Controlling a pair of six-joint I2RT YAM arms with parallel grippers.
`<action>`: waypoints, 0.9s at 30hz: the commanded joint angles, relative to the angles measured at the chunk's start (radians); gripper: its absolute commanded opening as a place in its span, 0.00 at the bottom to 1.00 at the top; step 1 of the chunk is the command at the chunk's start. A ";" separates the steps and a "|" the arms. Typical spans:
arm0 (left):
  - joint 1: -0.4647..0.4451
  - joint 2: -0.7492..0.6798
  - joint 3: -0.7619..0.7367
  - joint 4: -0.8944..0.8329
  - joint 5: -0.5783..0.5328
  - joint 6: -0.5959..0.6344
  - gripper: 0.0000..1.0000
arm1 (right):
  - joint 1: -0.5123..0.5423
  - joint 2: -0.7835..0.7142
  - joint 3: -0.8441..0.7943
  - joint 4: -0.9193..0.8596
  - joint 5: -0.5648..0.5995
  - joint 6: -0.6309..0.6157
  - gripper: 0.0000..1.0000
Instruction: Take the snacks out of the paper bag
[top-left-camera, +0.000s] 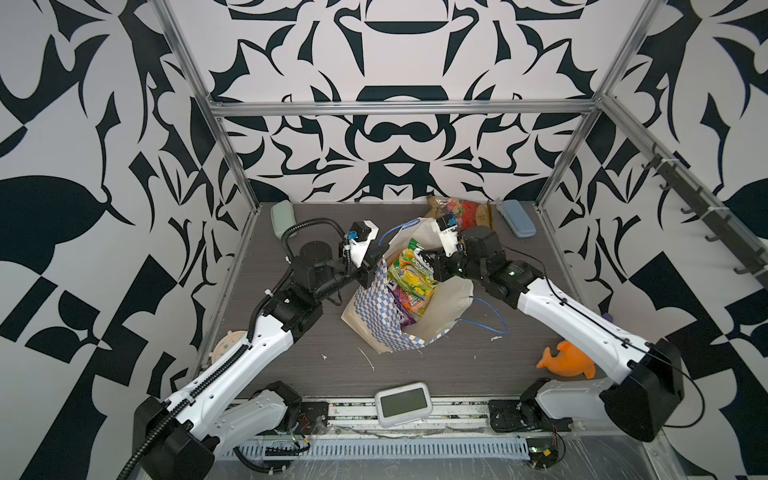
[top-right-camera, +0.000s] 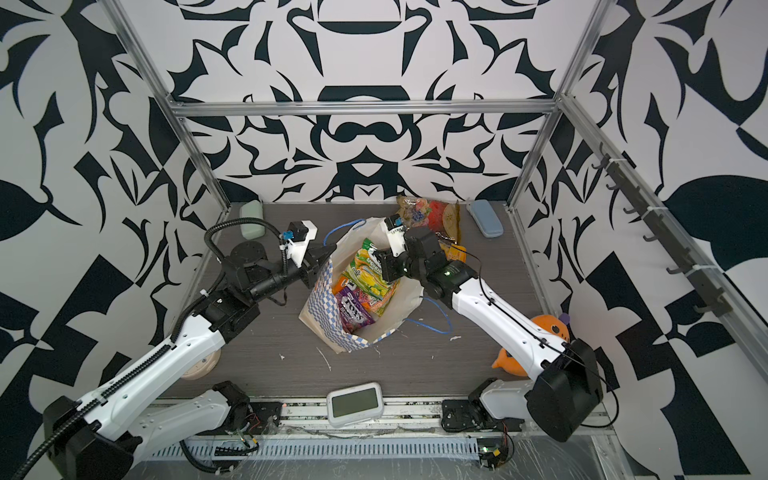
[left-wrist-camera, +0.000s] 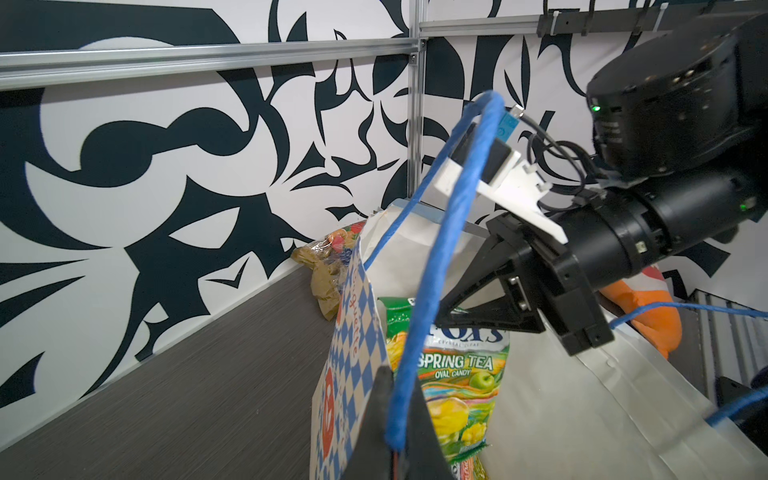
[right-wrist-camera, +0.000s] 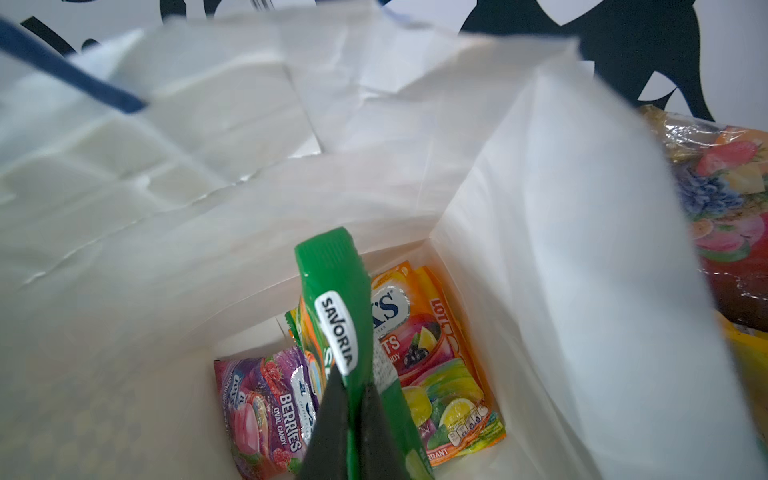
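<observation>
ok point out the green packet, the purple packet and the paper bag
green packet (top-left-camera: 410, 272): in a top view, on its printed front
purple packet (right-wrist-camera: 266, 399): right wrist view, on its berry-print face
paper bag (top-left-camera: 372, 316): in a top view, on its checkered outer wall
</observation>
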 joint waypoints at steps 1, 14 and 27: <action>-0.004 -0.037 -0.011 0.090 -0.039 -0.004 0.00 | 0.005 -0.053 0.073 0.035 -0.011 0.017 0.00; -0.003 -0.066 -0.067 0.111 -0.185 0.005 0.00 | 0.004 -0.150 0.233 -0.057 0.052 0.018 0.00; -0.003 -0.099 -0.088 0.116 -0.197 0.005 0.00 | -0.005 -0.270 0.288 -0.075 0.356 -0.027 0.00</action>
